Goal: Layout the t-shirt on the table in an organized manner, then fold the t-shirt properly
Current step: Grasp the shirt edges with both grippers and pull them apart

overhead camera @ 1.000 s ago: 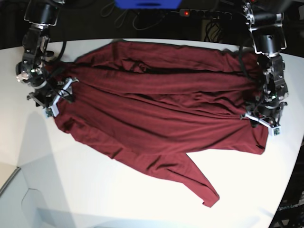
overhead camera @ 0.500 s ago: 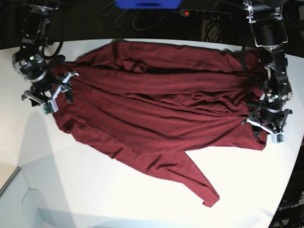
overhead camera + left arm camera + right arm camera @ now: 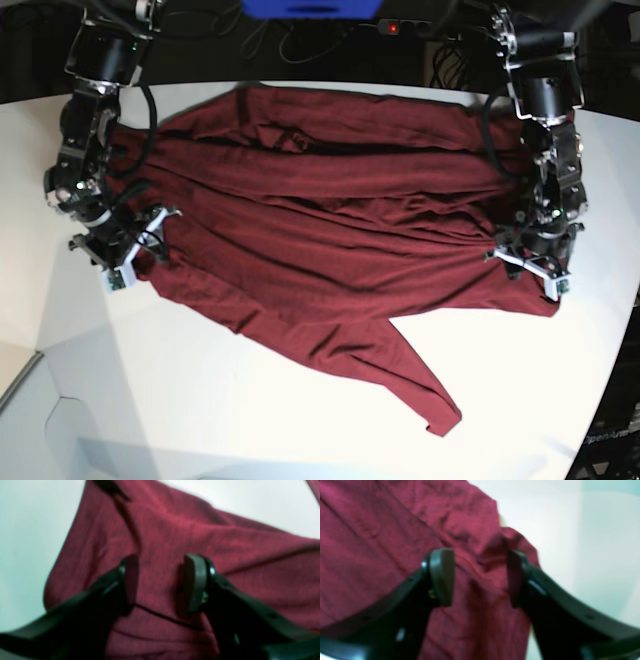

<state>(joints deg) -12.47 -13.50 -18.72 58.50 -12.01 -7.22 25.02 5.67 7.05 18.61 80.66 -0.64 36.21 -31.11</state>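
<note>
Both pincers, left pincer [image 3: 160, 582] and right pincer [image 3: 480, 577], spread over the t-shirt [image 3: 330, 230]; soft, floppy fabric, we'd pinch edge corners

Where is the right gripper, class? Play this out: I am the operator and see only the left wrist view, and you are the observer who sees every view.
Observer: The right gripper hangs over the t-shirt at its end on the base view's left, with its fingers apart.
Operator: Does any part of the shirt stick out from the rest?
Observer: Yes. One sleeve trails out across the table toward its near edge, away from both grippers.
Operator: Where on the shirt is my own gripper?
Observer: The left gripper is at the opposite end, near the shirt's corner on the base view's right.
</note>
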